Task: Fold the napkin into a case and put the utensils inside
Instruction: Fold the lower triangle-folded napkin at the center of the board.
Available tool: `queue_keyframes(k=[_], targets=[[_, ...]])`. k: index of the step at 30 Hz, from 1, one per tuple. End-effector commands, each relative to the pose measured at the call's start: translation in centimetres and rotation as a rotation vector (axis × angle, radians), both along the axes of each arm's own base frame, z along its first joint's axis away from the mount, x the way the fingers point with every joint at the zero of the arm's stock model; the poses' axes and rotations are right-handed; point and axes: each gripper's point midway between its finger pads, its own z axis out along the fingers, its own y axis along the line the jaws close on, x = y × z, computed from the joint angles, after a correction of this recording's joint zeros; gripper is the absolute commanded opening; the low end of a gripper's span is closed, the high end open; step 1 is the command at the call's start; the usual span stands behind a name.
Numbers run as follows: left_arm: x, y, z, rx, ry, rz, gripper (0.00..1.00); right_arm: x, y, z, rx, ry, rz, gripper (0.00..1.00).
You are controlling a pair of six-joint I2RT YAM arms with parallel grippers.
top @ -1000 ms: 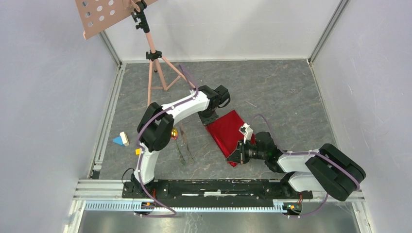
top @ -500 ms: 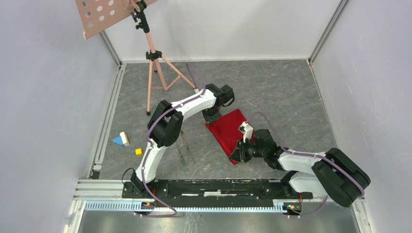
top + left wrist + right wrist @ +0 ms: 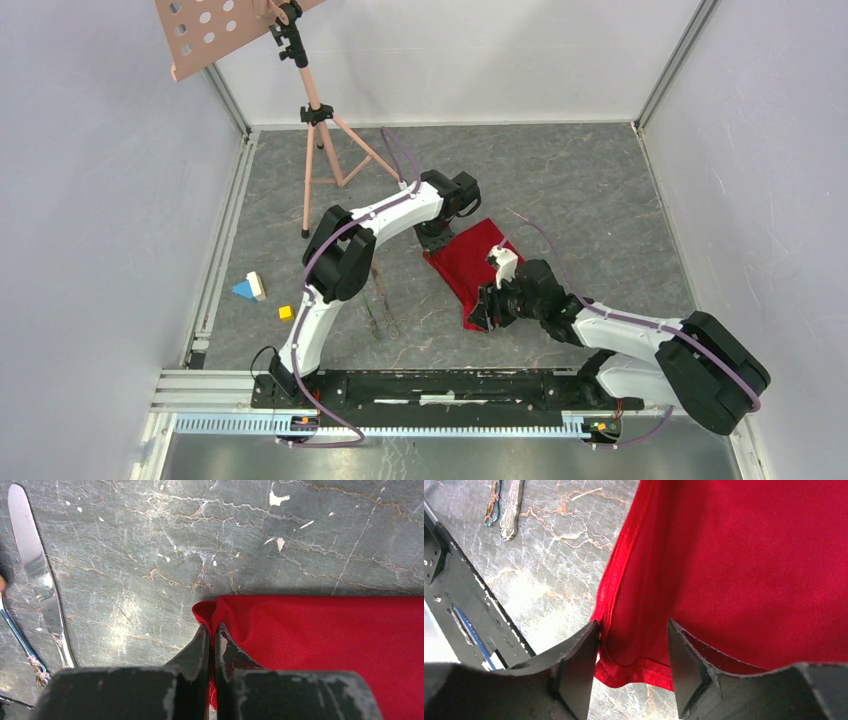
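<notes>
The red napkin (image 3: 468, 262) lies folded on the grey table between both arms. My left gripper (image 3: 212, 628) is shut on the napkin's (image 3: 325, 645) far-left corner, which bunches up between the fingers. My right gripper (image 3: 633, 626) stands open over the near corner of the napkin (image 3: 734, 565); the hem sags between the jaws without being clamped. The utensils (image 3: 378, 305) lie left of the cloth, partly under the left arm. In the left wrist view a knife (image 3: 36, 570) and a thin handle (image 3: 17, 632) show. Two utensil handles (image 3: 504, 505) appear in the right wrist view.
A pink tripod stand (image 3: 318, 130) rises at the back left. Small toy blocks (image 3: 250, 289) and a yellow cube (image 3: 286, 312) sit near the left wall. The black base rail (image 3: 440, 385) runs along the near edge.
My right gripper has opened and let go of the napkin's near corner. The left gripper stayed almost in place with the far corner in its grip, and the cloth shifted slightly.
</notes>
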Motion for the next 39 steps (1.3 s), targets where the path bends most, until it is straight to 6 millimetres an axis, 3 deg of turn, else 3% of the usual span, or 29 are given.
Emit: queue_keyframes(k=[1, 5, 11, 18, 22, 25, 31, 39], targets=[[0.3, -0.6, 1.9, -0.048, -0.014, -0.025, 0.02, 2.0, 0.9, 2.0, -0.066, -0.170, 0.009, 0.63], [-0.1, -1.0, 2.1, -0.078, 0.009, -0.029, 0.02, 3.9, 1.5, 3.0, -0.169, -0.310, -0.048, 0.78], [-0.4, -0.9, 2.6, -0.108, 0.028, -0.028, 0.02, 6.1, 2.6, 3.7, -0.291, -0.439, -0.118, 0.85], [-0.9, -0.3, 2.2, -0.123, 0.064, -0.014, 0.02, 5.6, 4.3, 2.7, -0.386, -0.545, -0.101, 0.86], [-0.7, -0.2, 2.6, -0.139, 0.050, -0.013, 0.02, 5.6, 4.7, 2.1, -0.472, -0.594, -0.134, 0.77], [-0.8, -0.1, 2.5, -0.135, 0.052, -0.010, 0.02, 6.6, 4.1, 1.9, -0.558, -0.590, -0.218, 0.61], [-1.0, 1.0, 2.7, -0.129, 0.038, 0.012, 0.02, 5.4, 5.7, 2.2, -0.436, -0.540, -0.161, 0.03], [-1.8, 1.7, 3.9, -0.151, 0.042, -0.001, 0.02, 2.4, 8.0, 1.5, -0.048, -0.221, 0.023, 0.00]])
